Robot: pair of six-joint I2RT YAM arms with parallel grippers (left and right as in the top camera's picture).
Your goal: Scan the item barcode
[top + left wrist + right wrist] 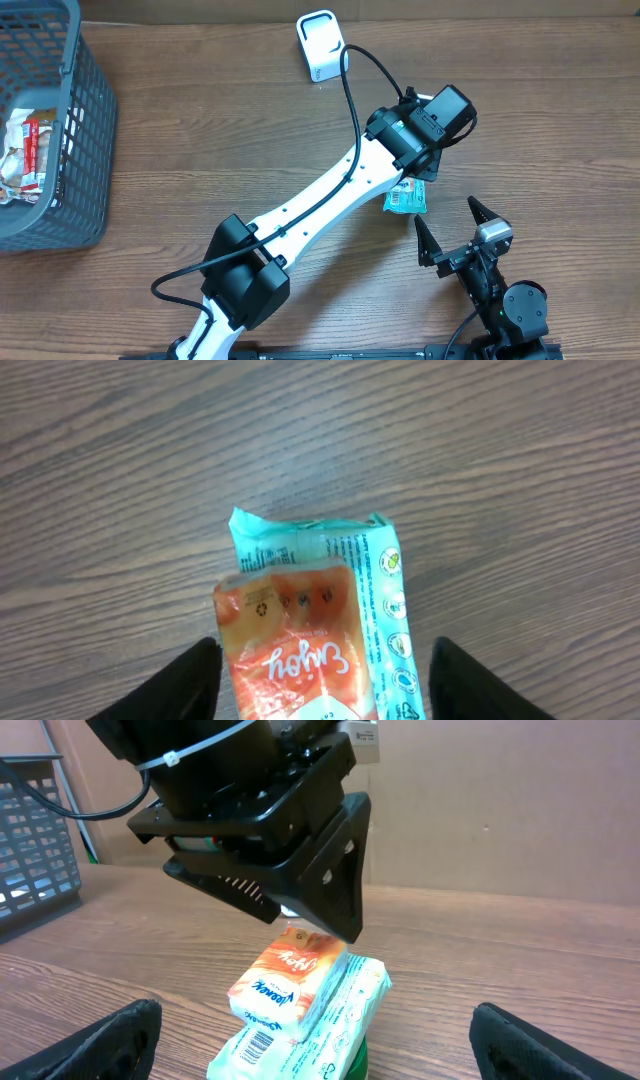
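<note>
An orange tissue pack lies tilted on top of a teal-and-white pack on the wooden table. The teal pack shows a printed barcode on its near end, and something green peeks out beneath it. My left gripper hangs right over the packs, its black fingers standing apart on either side of them, open. In the overhead view the left gripper covers most of the packs. My right gripper is wide open just in front of them, holding nothing.
A grey mesh basket holding wrapped items stands at the far left. A white upright device sits at the table's back middle. The left arm stretches diagonally across the table.
</note>
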